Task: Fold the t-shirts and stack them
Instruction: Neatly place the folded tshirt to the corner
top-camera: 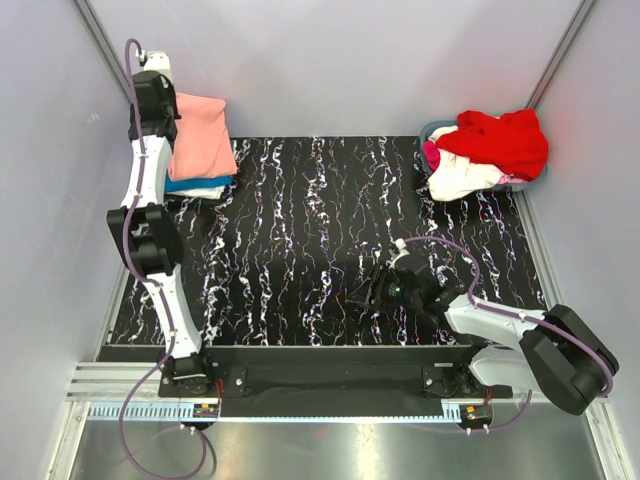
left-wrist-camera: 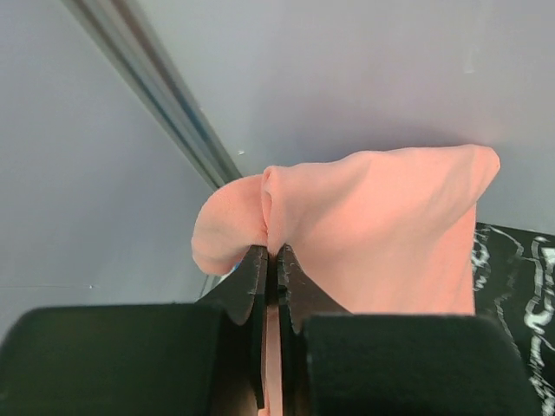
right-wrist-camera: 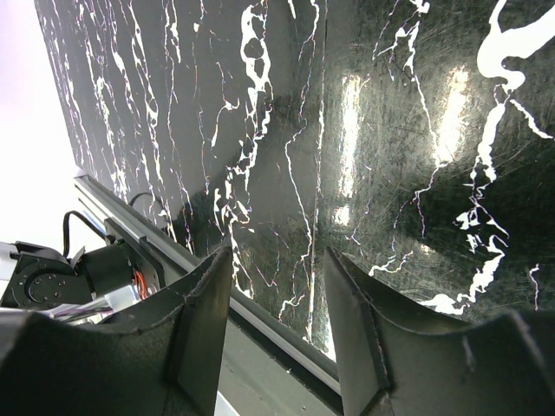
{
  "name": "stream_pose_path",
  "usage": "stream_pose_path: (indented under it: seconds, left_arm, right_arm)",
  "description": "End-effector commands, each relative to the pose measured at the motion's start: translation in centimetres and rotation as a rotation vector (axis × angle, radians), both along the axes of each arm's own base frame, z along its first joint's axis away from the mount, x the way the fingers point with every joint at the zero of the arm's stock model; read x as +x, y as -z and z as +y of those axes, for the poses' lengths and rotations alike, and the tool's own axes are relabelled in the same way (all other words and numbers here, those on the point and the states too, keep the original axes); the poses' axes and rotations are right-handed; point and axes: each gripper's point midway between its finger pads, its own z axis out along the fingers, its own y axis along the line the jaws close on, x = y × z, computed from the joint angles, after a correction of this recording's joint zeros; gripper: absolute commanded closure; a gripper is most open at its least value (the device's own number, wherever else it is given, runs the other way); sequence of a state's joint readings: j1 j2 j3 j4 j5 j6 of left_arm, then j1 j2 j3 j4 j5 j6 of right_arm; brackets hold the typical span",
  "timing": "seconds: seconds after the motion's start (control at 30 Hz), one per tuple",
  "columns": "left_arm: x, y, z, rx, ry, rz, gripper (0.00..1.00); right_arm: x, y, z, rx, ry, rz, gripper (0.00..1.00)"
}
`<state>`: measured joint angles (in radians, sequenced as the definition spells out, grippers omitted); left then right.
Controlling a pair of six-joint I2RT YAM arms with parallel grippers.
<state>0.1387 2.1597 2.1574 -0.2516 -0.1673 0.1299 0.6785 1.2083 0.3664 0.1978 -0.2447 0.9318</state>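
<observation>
The folded salmon-pink t-shirt (top-camera: 203,137) is held up above a stack at the table's far left corner, over a bright blue shirt (top-camera: 197,184) and a white one (top-camera: 205,192). My left gripper (top-camera: 172,112) is shut on the pink shirt's left edge; in the left wrist view the closed fingertips (left-wrist-camera: 270,254) pinch a fold of the pink cloth (left-wrist-camera: 381,225). My right gripper (top-camera: 368,292) is open and empty, low over the bare table near the front edge; it shows in the right wrist view (right-wrist-camera: 277,260).
A grey basket (top-camera: 436,132) at the far right corner holds a red shirt (top-camera: 500,140), a white one (top-camera: 465,177) and a bit of magenta cloth (top-camera: 431,155). Grey walls enclose the black marbled table (top-camera: 320,230). A metal rail (top-camera: 330,384) runs along the front.
</observation>
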Motion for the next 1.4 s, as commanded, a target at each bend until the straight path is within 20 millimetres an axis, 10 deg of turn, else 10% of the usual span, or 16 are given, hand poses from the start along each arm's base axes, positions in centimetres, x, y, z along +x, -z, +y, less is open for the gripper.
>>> stream_pose_path:
  seconds: [0.0, 0.33, 0.73, 0.9, 1.37]
  left_arm:
    - [2.2, -1.5, 1.5, 0.001, 0.001, -0.111, 0.94]
    - [4.0, 7.4, 6.9, -0.035, -0.099, -0.01, 0.85]
    - [1.2, 11.8, 14.7, -0.124, -0.275, 0.038, 0.33]
    - [-0.2, 7.9, 13.0, -0.228, -0.288, -0.03, 0.01]
    - [-6.8, 6.8, 6.8, -0.468, -0.295, -0.01, 0.01]
  right_arm:
    - [1.2, -1.3, 0.4, 0.023, 0.024, -0.054, 0.47]
    - [1.4, -1.2, 0.5, 0.017, 0.026, -0.045, 0.48]
    - [1.6, -1.0, 0.6, 0.013, 0.026, -0.035, 0.49]
    - [1.6, -1.0, 0.6, 0.014, 0.028, -0.036, 0.49]
    - [1.5, -1.2, 0.4, 0.014, 0.027, -0.041, 0.49]
